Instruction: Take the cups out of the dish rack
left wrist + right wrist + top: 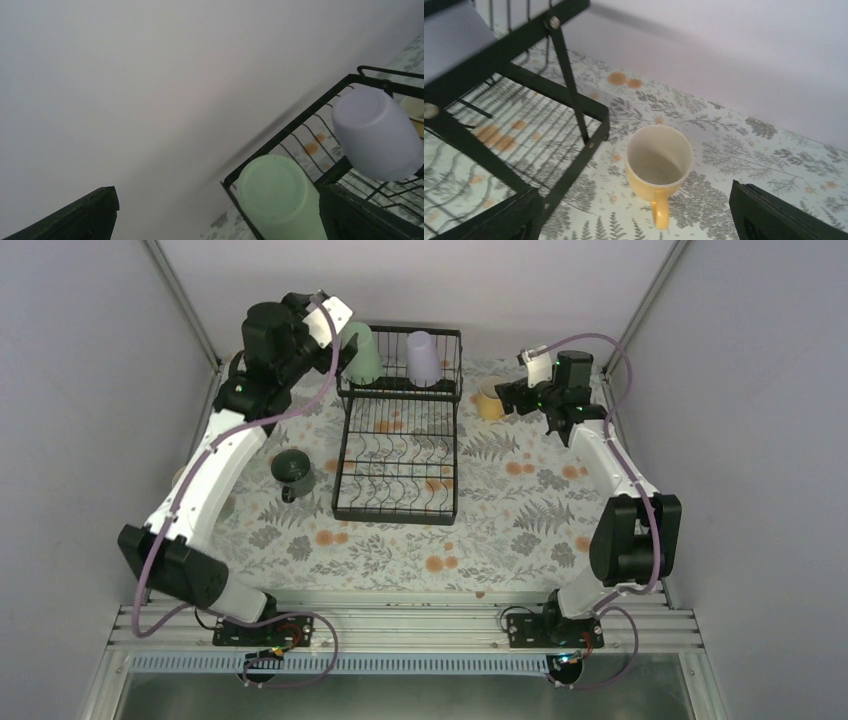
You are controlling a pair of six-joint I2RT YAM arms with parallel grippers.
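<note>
Fern-print tablecloth (500, 530) under dish rack (395, 517), grey walls (90, 340) around.

The white-and-black left arm (205, 475) and white-and-black right arm (612, 455) stretched far forward. The black two-finger left gripper (343, 358) and black two-finger right gripper (507, 397) gaped wide.

The table (500, 530) in front of me is covered by a pale cloth (390, 550) printed with grey ferns and orange flowers. The dish rack (400, 465) stands on it toward the far side. Left of the rack, near its front corner but apart from it, a dark mug (292, 472) stands upright. Right of the rack's far corner, a yellow mug (490, 398) stands mouth up, not touching the wire.
</note>
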